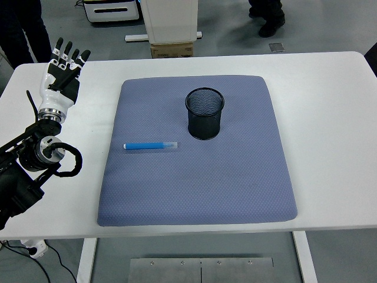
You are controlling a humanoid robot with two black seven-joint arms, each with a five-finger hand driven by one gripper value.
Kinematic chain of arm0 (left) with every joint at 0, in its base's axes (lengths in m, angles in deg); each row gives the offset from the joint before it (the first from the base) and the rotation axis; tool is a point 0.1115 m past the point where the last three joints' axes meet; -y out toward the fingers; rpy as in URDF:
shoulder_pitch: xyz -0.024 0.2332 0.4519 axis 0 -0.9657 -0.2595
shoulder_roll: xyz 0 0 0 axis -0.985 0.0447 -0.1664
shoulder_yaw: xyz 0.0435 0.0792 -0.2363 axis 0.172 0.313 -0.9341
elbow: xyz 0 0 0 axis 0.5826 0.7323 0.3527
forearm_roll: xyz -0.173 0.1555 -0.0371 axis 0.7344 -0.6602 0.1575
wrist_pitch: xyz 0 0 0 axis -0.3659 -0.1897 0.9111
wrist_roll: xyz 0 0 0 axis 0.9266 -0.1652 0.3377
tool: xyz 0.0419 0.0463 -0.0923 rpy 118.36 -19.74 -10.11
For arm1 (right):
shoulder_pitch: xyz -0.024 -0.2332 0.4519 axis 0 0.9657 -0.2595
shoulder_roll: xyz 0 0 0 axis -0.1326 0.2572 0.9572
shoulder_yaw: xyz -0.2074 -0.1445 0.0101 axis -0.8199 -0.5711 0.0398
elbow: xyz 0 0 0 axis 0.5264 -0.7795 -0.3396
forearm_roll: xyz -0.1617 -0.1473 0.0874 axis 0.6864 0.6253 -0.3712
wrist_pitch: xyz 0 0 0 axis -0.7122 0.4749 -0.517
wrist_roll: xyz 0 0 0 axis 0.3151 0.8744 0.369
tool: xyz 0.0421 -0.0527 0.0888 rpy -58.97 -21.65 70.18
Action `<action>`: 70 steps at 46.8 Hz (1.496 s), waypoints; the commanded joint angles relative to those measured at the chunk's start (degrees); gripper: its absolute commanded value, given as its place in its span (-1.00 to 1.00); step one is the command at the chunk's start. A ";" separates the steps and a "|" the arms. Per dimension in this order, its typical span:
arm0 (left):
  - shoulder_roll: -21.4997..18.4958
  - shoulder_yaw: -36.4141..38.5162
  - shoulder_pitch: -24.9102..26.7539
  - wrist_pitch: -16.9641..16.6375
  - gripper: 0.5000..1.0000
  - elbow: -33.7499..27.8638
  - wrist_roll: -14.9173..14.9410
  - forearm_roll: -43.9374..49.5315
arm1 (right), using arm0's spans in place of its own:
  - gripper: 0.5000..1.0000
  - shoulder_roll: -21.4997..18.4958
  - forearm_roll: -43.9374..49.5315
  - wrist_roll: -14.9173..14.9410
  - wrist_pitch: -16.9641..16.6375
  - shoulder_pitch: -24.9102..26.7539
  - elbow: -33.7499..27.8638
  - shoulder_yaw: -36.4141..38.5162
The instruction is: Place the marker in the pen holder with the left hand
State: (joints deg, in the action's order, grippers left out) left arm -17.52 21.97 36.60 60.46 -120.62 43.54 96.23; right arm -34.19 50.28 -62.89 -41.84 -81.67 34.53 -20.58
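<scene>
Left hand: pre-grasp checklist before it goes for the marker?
1. Left hand free: ok, fingers extended, holding nothing.
2. Hand near marker: not ok, it is over the table's far left corner, off the mat.
3. Marker reachable: ok, lying flat on the mat, nothing touching or covering it.
4. Holder ready: ok, upright on the mat, right of the marker and apart from it, looks empty.
5. Path from hand to marker: ok, only bare table and mat between them.
6. Right hand out of the way: ok, not in view.
</scene>
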 commanded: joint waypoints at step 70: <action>-1.63 88.92 47.17 6.12 1.00 -17.67 2.84 -20.29 | 1.00 0.00 0.00 -0.01 0.00 0.00 0.00 -0.01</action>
State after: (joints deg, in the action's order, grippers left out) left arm -19.37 110.88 83.91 66.74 -138.39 46.35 76.75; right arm -34.19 50.28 -62.91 -41.84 -81.67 34.53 -20.59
